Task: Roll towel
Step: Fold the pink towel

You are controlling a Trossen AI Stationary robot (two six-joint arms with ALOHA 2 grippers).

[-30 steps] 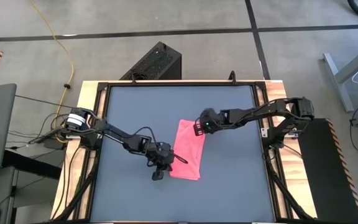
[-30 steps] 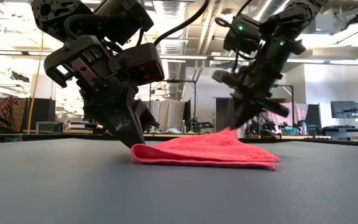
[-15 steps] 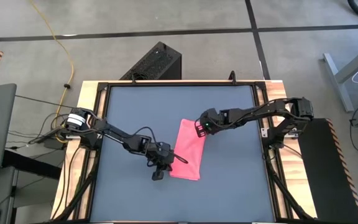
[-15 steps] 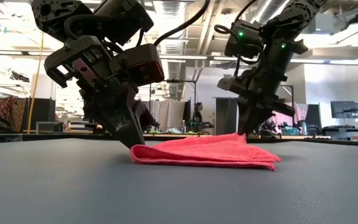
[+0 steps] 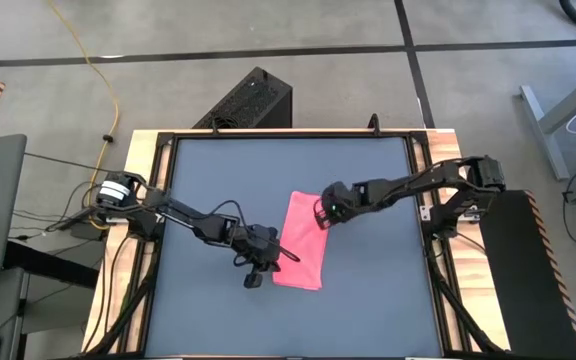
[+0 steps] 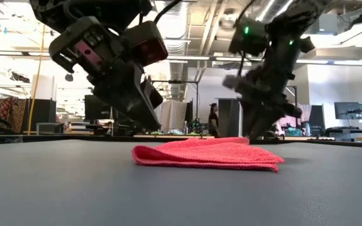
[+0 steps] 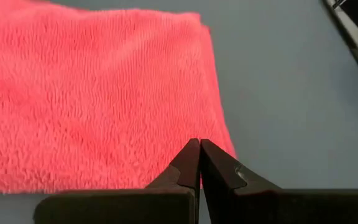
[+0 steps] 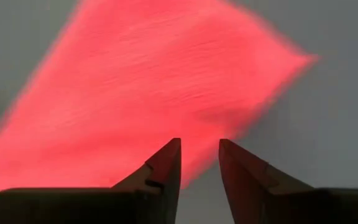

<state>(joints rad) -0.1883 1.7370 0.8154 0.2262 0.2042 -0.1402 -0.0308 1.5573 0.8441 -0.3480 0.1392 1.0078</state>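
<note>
The dark grey table [image 5: 218,180] is seen from above, framed by a black rail and pale wooden edges. On the floor beyond its far edge a black box [image 5: 246,100] is set, and a yellow cable [image 5: 96,70] is trailed across the floor at the far left.

The left arm is stretched from the table's left edge toward the middle, and the right arm from the right edge toward the middle.

The towel [image 5: 302,240] is laid flat near the middle of the table, slightly to the right, folded into a long narrow shape running from far to near. In the low view the towel [image 6: 209,154] is seen as a low, layered fold resting on the tabletop.

The left gripper [image 7: 200,144] is held over the towel's near left edge, its fingers pressed together with nothing between them; from the low view it appears raised off the cloth.

The right gripper [image 8: 199,144] is held above the towel's far right corner, its fingers parted by a narrow gap, and no cloth is gripped between them.
</note>
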